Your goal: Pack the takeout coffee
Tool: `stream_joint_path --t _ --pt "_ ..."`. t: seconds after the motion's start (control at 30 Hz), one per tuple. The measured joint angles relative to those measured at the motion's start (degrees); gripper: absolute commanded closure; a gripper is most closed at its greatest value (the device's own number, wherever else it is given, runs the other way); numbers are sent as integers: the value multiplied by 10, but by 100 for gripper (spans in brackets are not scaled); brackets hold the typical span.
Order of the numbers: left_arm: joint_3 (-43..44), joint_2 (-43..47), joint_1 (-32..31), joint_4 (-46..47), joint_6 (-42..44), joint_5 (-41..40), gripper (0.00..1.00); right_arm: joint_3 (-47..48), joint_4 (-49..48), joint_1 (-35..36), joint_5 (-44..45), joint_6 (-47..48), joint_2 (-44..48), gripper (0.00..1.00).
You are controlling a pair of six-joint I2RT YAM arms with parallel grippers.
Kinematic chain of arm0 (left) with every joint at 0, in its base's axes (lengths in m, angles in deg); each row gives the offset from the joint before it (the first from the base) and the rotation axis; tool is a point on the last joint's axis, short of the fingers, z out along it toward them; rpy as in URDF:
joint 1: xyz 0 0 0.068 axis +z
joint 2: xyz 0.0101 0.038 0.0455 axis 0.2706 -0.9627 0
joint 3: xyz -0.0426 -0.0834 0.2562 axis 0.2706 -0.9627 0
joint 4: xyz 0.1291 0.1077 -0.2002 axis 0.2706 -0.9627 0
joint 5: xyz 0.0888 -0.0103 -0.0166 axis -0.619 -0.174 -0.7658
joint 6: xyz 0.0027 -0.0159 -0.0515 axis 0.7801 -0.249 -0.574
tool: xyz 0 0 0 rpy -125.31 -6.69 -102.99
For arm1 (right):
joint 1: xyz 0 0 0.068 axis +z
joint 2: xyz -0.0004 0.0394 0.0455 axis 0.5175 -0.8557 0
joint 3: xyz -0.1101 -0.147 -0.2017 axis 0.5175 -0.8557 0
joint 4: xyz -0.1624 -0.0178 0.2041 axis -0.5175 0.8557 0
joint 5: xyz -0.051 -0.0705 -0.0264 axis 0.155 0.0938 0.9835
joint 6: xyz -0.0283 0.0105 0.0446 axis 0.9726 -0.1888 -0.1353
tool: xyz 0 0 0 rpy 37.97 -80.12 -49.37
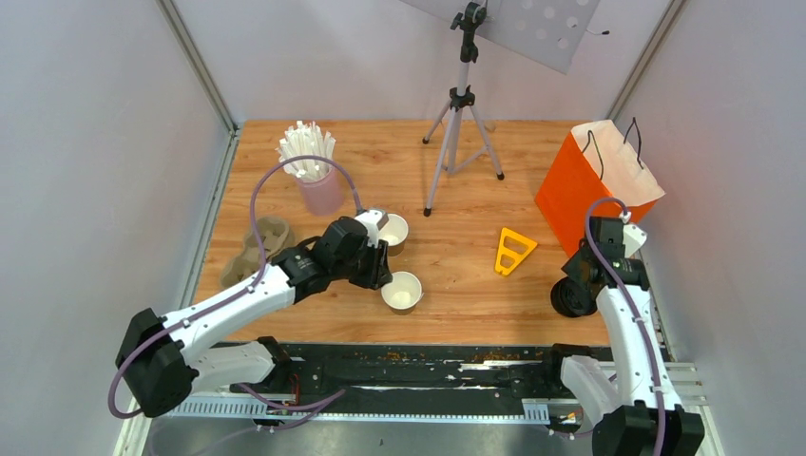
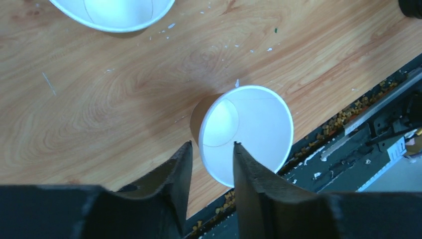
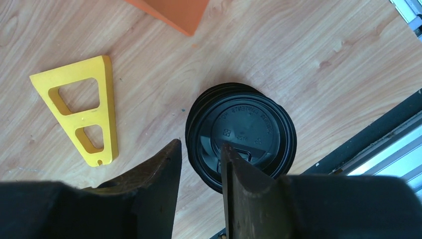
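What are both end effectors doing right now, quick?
Left end effector: open, astride the rim of the paper cup, not gripping.
Right end effector: open, above the edge of the black lid, not gripping.

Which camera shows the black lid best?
Right wrist: the lid fills the middle, its embossed top sharp. The top view shows it small and dark beside the right arm. The left wrist view shows at most a dark corner sliver.

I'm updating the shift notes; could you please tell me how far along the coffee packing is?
Done: nothing visible; near cup and far cup stand lidless. In hand: left gripper straddles the near cup's rim; right gripper hovers above the edge of the lids, jaws open. Left: lidding, then tray and bag.
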Motion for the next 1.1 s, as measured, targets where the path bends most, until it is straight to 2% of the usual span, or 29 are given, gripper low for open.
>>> stream_joint_path --t 0.07,0.3,0.5,0.67,0.83,1.1 --pt "22 5 0 -20 7 1 43 -2 0 -10 -5 -1 0 66" --pt "87 68 0 -75 37 -6 36 -23 -3 -24 -32 -14 16 68" --pt "82 136 0 -105 73 -22 32 -39 -6 -26 -63 -20 38 70" --pt "43 179 0 -116 100 -30 30 -39 -6 -26 -66 -31 40 70" --pt "7 203 0 -124 110 -49 29 -44 -7 -26 -74 -44 38 72" --pt "5 209 -1 -126 121 -63 28 -60 -13 -26 -88 -52 38 75"
